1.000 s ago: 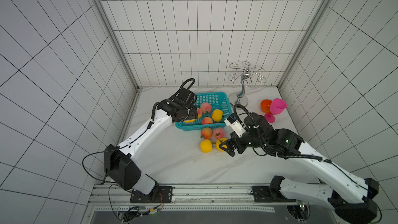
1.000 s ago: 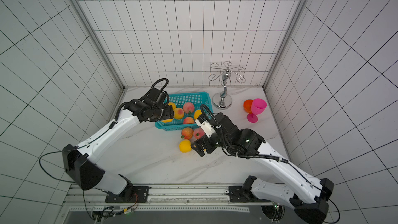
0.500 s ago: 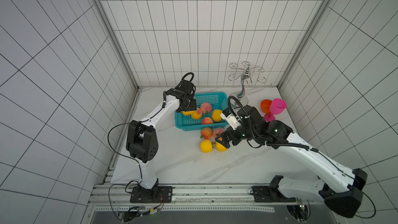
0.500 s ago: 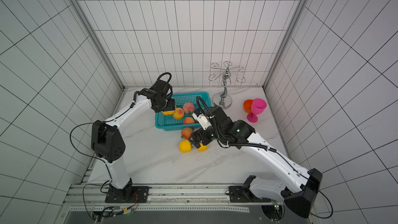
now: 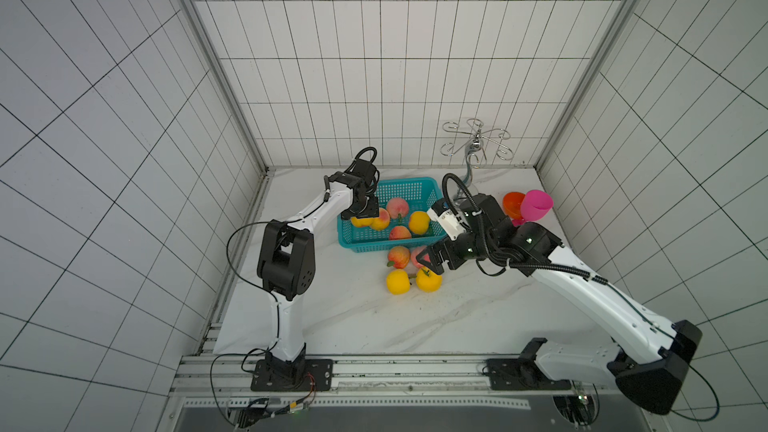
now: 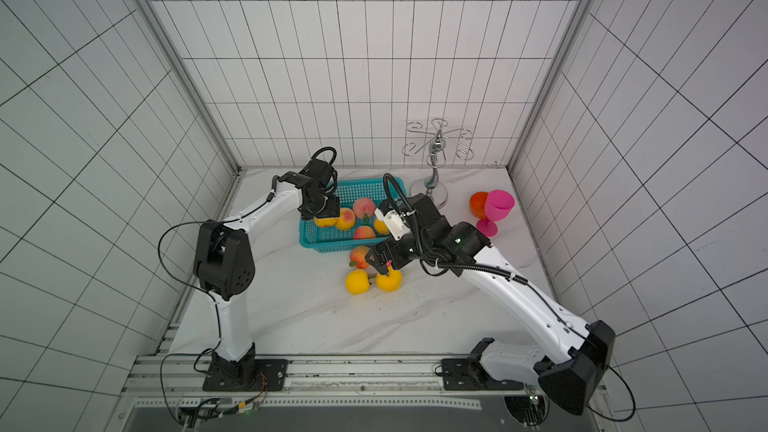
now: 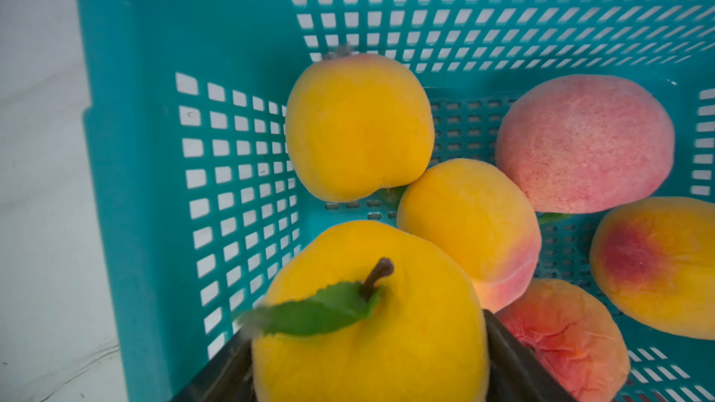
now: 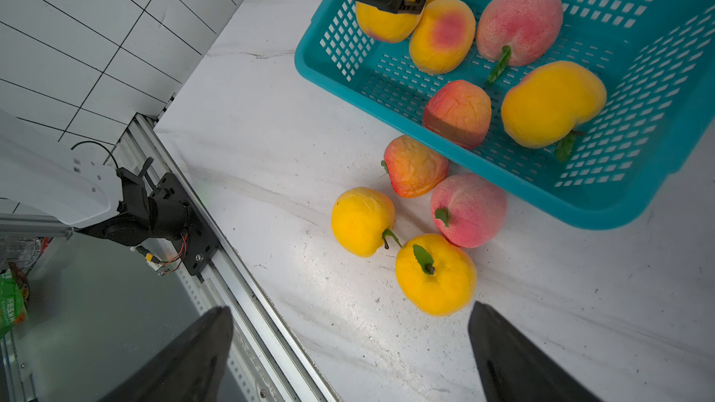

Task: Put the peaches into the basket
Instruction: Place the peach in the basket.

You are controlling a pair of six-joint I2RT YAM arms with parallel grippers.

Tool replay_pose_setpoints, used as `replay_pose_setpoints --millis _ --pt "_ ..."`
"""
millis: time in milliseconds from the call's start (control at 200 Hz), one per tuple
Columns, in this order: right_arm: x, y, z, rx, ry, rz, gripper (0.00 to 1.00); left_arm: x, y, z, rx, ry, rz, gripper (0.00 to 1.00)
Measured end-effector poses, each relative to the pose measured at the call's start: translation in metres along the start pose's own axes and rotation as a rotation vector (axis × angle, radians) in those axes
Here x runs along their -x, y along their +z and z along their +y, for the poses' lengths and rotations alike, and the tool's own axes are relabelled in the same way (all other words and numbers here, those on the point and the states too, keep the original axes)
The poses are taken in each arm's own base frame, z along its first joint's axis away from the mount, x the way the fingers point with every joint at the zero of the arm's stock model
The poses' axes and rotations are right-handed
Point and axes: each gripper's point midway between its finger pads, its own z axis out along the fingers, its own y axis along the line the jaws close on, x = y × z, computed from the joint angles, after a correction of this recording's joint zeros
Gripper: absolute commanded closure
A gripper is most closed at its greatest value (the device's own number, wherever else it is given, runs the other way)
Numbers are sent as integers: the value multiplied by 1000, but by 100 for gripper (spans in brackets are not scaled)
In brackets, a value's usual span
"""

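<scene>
The left gripper (image 7: 363,371) seems clamped on a round yellow toy peach (image 7: 367,326) inside the turquoise perforated plastic basket (image 7: 127,148), beside five other peaches (image 7: 358,125). The right gripper (image 8: 350,309), spread wide and empty, hovers over four peaches (image 8: 435,274) on the white marble tabletop (image 8: 271,129) just beside the basket.

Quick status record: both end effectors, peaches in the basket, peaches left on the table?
left end effector: shut on held peach, yellow, above the inside of the basket
right end effector: open, empty, above the table peaches
basket peaches: five lying loose
table peaches: four, two yellow and two pink-red, on the table by the basket's outer wall
done: no
</scene>
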Motion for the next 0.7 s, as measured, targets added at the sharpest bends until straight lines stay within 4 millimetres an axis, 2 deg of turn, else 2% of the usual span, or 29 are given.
replay_pose_setpoints --millis 515,699 --pt "2 -2 -7 2 22 -6 1 0 19 12 60 -5 18 21" --pt "3 -2 -9 0 28 -8 2 1 20 12 63 -4 17 17"
